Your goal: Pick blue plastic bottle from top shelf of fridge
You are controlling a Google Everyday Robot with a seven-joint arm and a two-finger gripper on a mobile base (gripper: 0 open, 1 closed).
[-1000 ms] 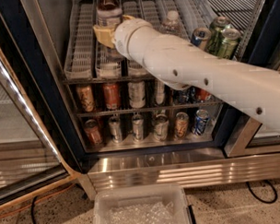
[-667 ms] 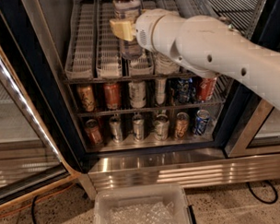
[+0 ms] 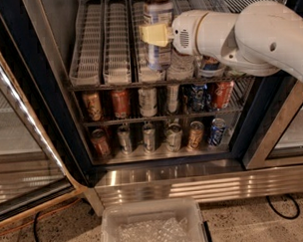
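The blue plastic bottle [image 3: 158,15] has a pale label with dark liquid above it and stands upright over the front of the top shelf [image 3: 104,50], a white wire rack with long lanes. My gripper [image 3: 156,34], with yellowish fingers [image 3: 153,34], is shut across the bottle's middle. It reaches in from the right on the white arm [image 3: 248,35]. The bottle's cap is cut off by the top edge of the view. The fridge [image 3: 56,116] has a dark frame and a ribbed steel base [image 3: 193,184].
Two lower wire racks hold rows of cans [image 3: 148,100], including a blue can [image 3: 217,131]. More cans and cups sit on the top shelf behind my arm. The open glass door [image 3: 23,147] is at the left. A clear plastic bin [image 3: 152,227] stands on the floor in front, and a cable [image 3: 281,205] lies at the right.
My gripper and the bottle it holds have moved to the right together along the front of the top shelf. The arm has swung up and to the right.
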